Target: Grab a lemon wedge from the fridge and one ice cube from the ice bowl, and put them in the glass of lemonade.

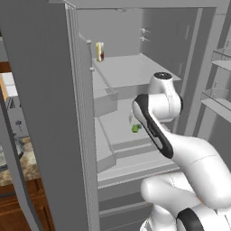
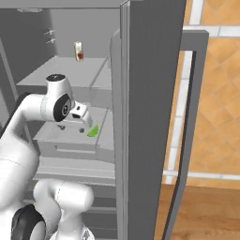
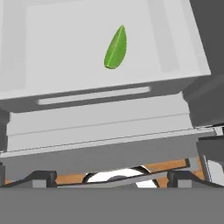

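Observation:
The fridge [image 1: 45, 113] stands with both doors swung open, and my arm reaches into it. The lemon wedge [image 3: 116, 48], small and yellow-green, lies on a flat grey shelf above a drawer front; it is also seen as the wedge [image 1: 135, 128] beside my forearm and the wedge [image 2: 93, 131] just right of my hand. My gripper [image 3: 111, 179] is open, its fingertips [image 3: 41, 177] set wide apart, with nothing between them. It hangs short of the wedge and a little above the shelf [image 2: 70, 136]. The ice bowl and the glass of lemonade are out of view.
A slim yellow container with a red band [image 1: 99, 51] stands on the upper shelf at the back. Open fridge doors [image 2: 150, 117] flank my arm on both sides. Door racks [image 1: 219, 97] jut in at the right. A granite counter [image 1: 27, 164] lies behind the left door.

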